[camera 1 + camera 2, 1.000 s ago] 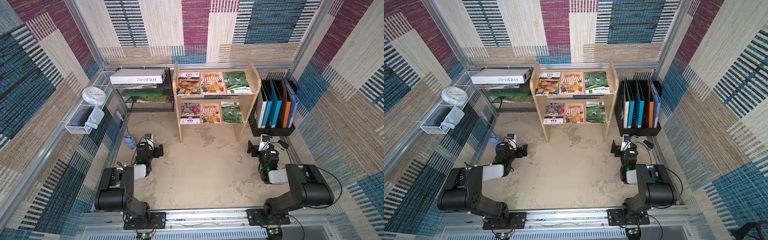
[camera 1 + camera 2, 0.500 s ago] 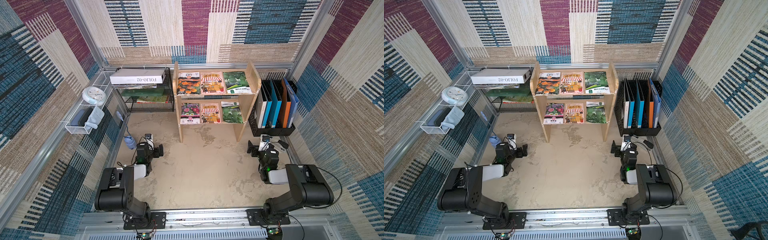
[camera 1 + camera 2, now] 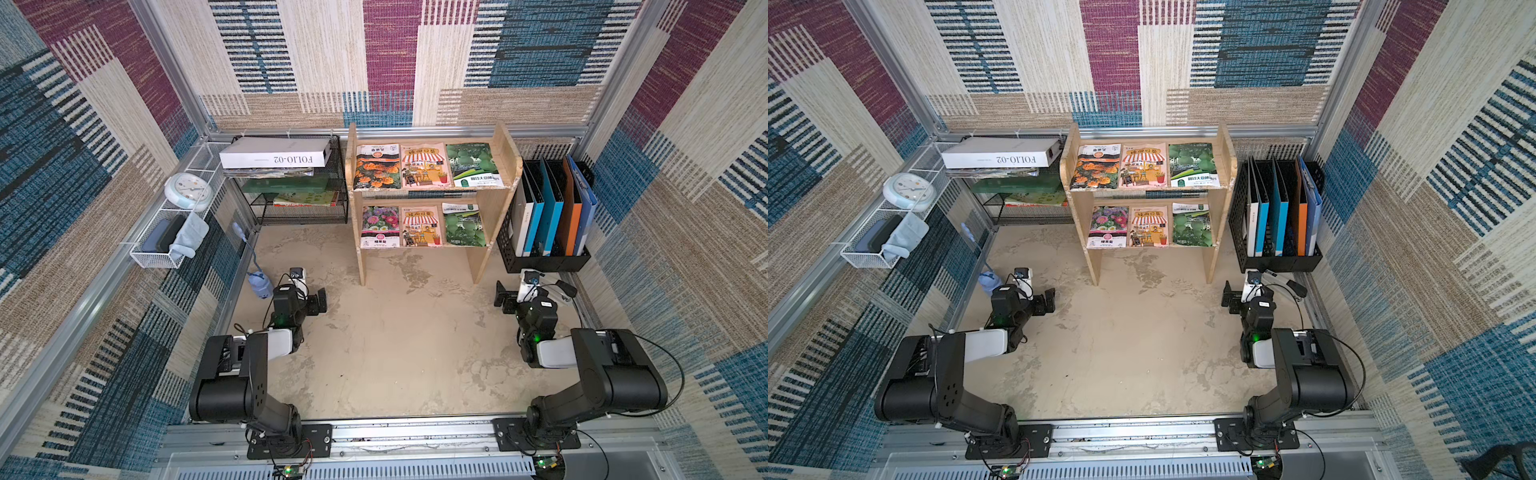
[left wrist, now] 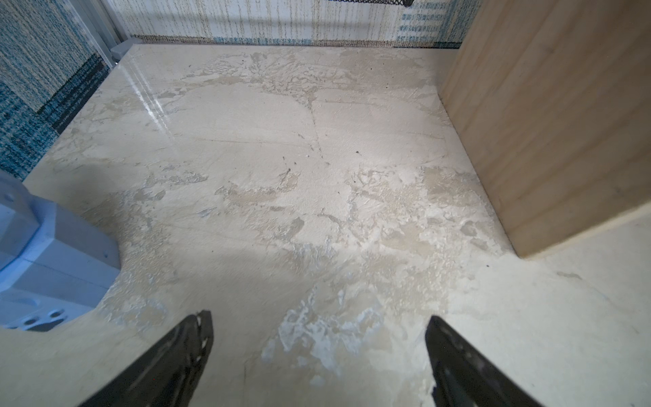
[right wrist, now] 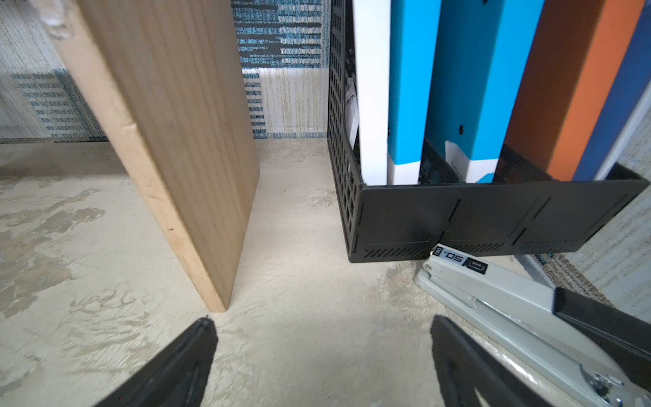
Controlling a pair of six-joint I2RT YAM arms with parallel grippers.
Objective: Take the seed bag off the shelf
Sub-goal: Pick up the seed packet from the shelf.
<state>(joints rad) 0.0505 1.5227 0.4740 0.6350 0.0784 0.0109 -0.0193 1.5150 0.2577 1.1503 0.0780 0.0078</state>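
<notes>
**Approach pending, nothing lifted**

Observing shelf at far centre, carrying six seed bags across both tiers. Finding left gripper and right gripper low and near, well apart from them, jaws wide, holding nothing. Judging approach not yet begun; calling for raising one arm and closing on a bag's near edge.

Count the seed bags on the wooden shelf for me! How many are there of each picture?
On the shelf:
Orange-flower bag: 1
Pink-flower bag: 1
Striped-shop bags: 2
Green bags: 2
Total: 6
</notes>
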